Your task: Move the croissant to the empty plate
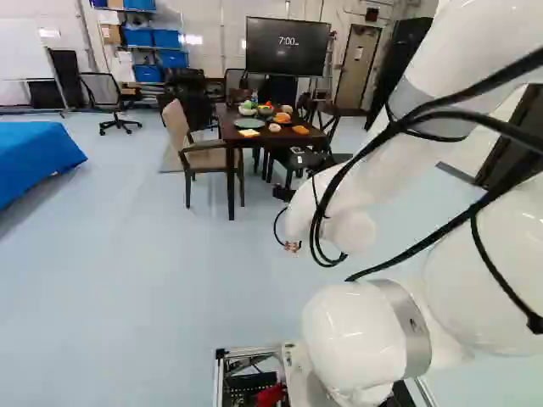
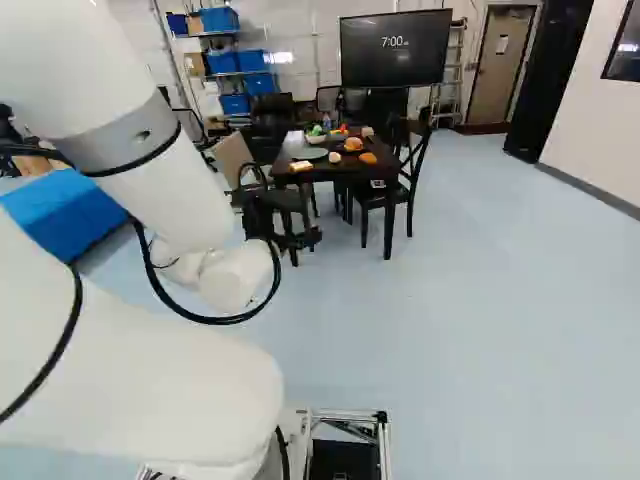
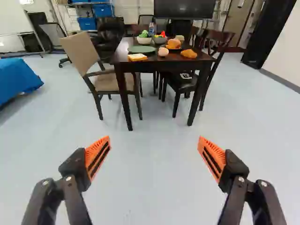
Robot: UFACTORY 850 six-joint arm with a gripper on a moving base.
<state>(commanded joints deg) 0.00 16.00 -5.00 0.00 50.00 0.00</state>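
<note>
getting over there is the step in hand imo, nothing's picked up yet. arm (image 2: 170, 190) is bent, wrist end low and aimed ahead over the floor (image 3: 150, 178). jaws are spread wide, holding nothing. next move prob needs the base driven up to the bench (image 3: 159, 65). what looks like the croissant (image 3: 189, 54) sits near its close edge, the empty green plate (image 3: 141, 49) a bit beyond.

the golden-orange croissant (image 3: 189, 54) lies on the dark table (image 3: 164, 61), apart from the round, flat green plate (image 3: 140, 49).
</note>
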